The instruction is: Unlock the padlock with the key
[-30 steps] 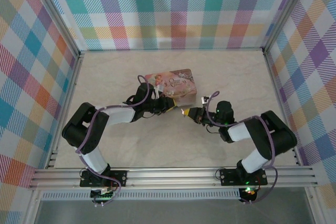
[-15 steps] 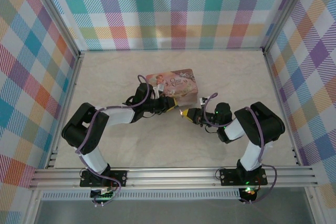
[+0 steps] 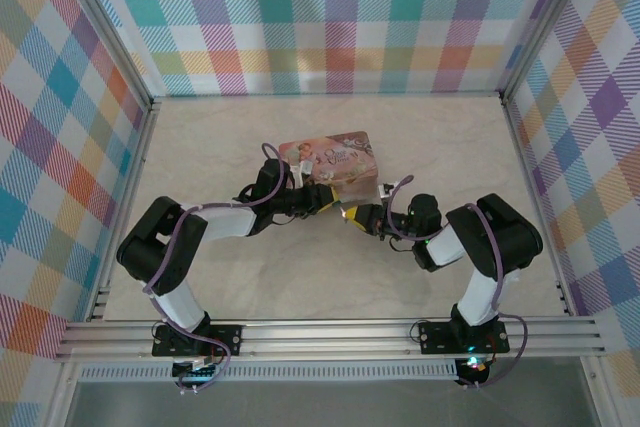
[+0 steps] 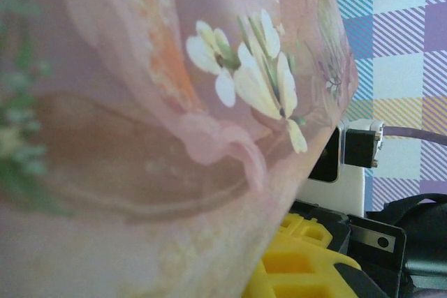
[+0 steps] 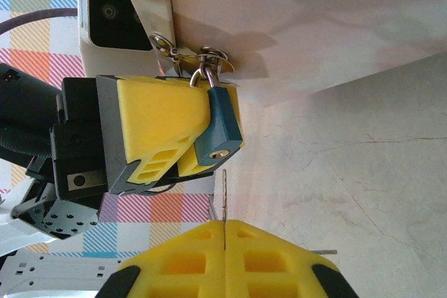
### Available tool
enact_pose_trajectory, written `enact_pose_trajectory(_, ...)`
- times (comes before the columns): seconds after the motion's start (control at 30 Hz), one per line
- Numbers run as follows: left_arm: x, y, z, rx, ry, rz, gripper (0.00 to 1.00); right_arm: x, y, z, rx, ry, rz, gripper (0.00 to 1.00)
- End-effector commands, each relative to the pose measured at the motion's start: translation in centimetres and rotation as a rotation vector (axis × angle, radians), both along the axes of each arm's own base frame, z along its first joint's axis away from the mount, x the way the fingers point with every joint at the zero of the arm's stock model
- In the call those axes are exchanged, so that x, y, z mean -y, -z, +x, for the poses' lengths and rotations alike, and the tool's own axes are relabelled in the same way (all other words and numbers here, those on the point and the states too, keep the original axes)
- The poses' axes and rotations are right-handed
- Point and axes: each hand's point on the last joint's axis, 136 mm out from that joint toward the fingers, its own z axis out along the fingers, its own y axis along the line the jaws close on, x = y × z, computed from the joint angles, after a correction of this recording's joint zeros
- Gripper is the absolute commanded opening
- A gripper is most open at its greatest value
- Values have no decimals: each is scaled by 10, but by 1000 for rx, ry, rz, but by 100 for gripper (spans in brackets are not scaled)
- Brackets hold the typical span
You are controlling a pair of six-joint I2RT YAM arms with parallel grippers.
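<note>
The pink illustrated tin (image 3: 330, 159) (image 4: 174, 102) lies mid-table. The small dark blue padlock (image 5: 218, 127) hangs by its shackle from the tin's hasp, its keyhole facing my right gripper. My left gripper (image 3: 328, 199) (image 5: 199, 148) is shut on the padlock, a yellow finger (image 5: 157, 113) pressed against its side. My right gripper (image 3: 352, 215) (image 5: 225, 227) is shut on the key (image 5: 225, 197), a thin metal sliver standing straight out between the fingertips. The key's tip sits just short of the keyhole, a touch to its right, not inserted.
Checked fabric walls on a metal frame (image 3: 150, 107) box in the marble tabletop (image 3: 430, 137) on three sides. The left wrist's camera housing (image 5: 112, 12) hangs close above the padlock. Bare table lies behind and to the right of the tin.
The right arm has folded its elbow inward and its gripper has edged left towards the padlock. The left arm and the tin have stayed put.
</note>
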Motion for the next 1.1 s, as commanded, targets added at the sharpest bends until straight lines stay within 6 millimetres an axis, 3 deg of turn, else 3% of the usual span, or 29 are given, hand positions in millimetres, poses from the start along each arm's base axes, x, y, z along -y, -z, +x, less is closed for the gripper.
enact_pose_trajectory(0.0,4,-27,-3,46,31,-78,17,-7,-22,0,69,-31,44,0)
enact_pose_trajectory(1.07,4,-32,-8,62,40,-120,17,-10,-29,10,74,13,57,0)
